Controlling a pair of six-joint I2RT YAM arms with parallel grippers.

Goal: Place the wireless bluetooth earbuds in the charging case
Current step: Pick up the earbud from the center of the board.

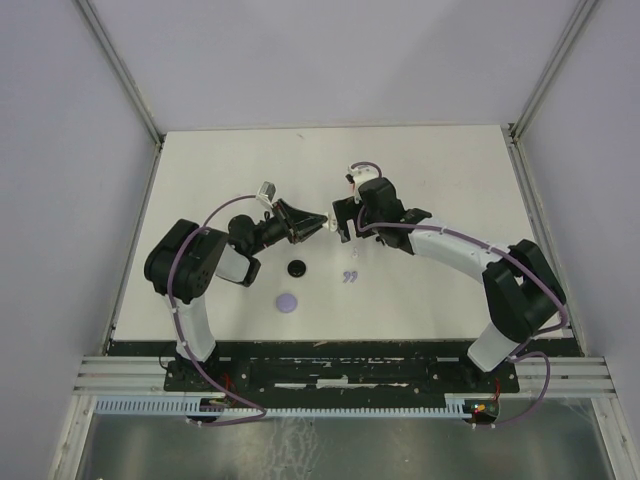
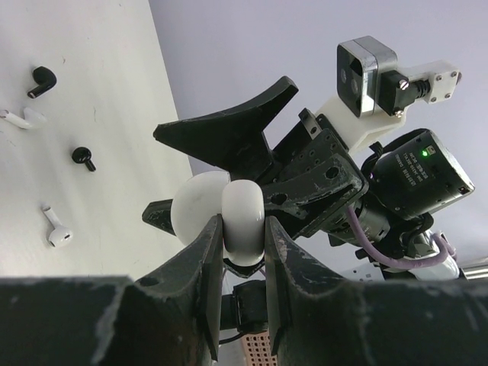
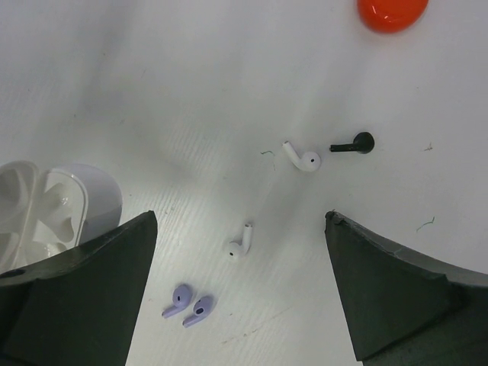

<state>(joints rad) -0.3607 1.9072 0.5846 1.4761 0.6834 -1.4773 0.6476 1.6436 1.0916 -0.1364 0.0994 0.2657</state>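
Note:
My left gripper [image 2: 244, 238] is shut on the white charging case [image 2: 242, 204], held above the table with its lid [image 2: 197, 215] swung open. In the top view the left gripper [image 1: 316, 224] meets the right gripper [image 1: 342, 222] at mid-table. The right gripper [image 3: 240, 219] is open and empty, hovering over the earbuds: two white ones [image 3: 239, 245] [image 3: 303, 158], a black one [image 3: 353, 143] and a lavender pair [image 3: 187, 306]. The open case [image 3: 36, 207] shows at the right wrist view's left edge. The left wrist view shows black earbuds [image 2: 43, 80] [image 2: 84, 156] and a white one [image 2: 56, 231] on the table.
A black round disc [image 1: 297, 268] and a lavender round disc [image 1: 288, 301] lie on the white table [image 1: 440, 170] in front of the left arm. A red disc [image 3: 392, 11] sits beyond the earbuds. Grey walls enclose the table on three sides.

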